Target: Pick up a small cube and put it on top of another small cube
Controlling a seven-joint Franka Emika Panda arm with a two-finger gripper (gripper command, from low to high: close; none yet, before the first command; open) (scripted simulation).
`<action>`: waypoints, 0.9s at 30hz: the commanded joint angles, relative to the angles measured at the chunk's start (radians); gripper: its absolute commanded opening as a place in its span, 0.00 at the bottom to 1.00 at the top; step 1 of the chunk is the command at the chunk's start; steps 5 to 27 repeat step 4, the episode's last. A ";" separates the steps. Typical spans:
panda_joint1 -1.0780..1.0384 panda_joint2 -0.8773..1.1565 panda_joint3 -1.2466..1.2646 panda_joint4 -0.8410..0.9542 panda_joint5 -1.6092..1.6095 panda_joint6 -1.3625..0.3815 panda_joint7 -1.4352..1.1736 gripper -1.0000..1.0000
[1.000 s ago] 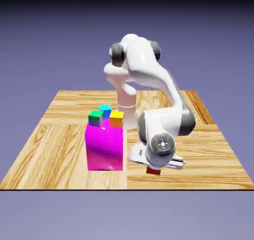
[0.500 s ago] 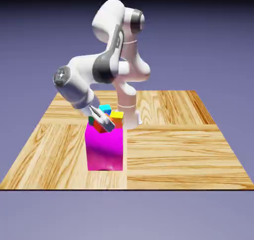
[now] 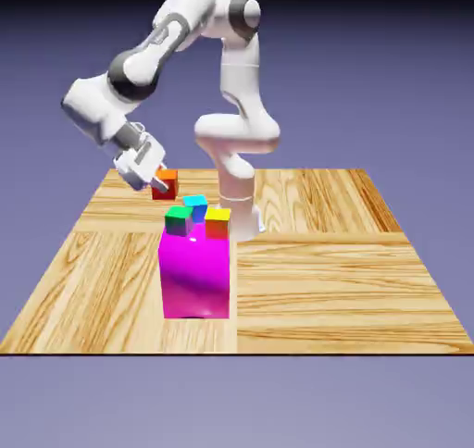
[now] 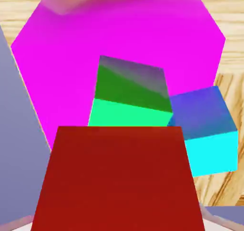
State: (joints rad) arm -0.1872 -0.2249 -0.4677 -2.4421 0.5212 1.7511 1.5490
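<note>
Small cube point(image 3: 166, 183), orange-topped with red sides, clamped between the fingers point(image 3: 141, 172), hung in the frame's upper left above the magenta block point(image 3: 195, 275) and its green cube point(image 3: 179, 220).

Small cube point(image 3: 166, 183) — orange-topped, red-sided — airborne.

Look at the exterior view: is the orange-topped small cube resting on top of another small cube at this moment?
No. The small cube hangs in the gripper, up in the air and apart from the cubes on the magenta block.
</note>
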 commanded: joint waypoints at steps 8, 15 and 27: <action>-0.006 -0.003 -0.008 0.035 -0.013 -0.039 0.010 1.00; -0.006 -0.003 -0.008 0.035 -0.013 -0.039 0.010 1.00; -0.006 -0.003 -0.008 0.035 -0.013 -0.039 0.010 1.00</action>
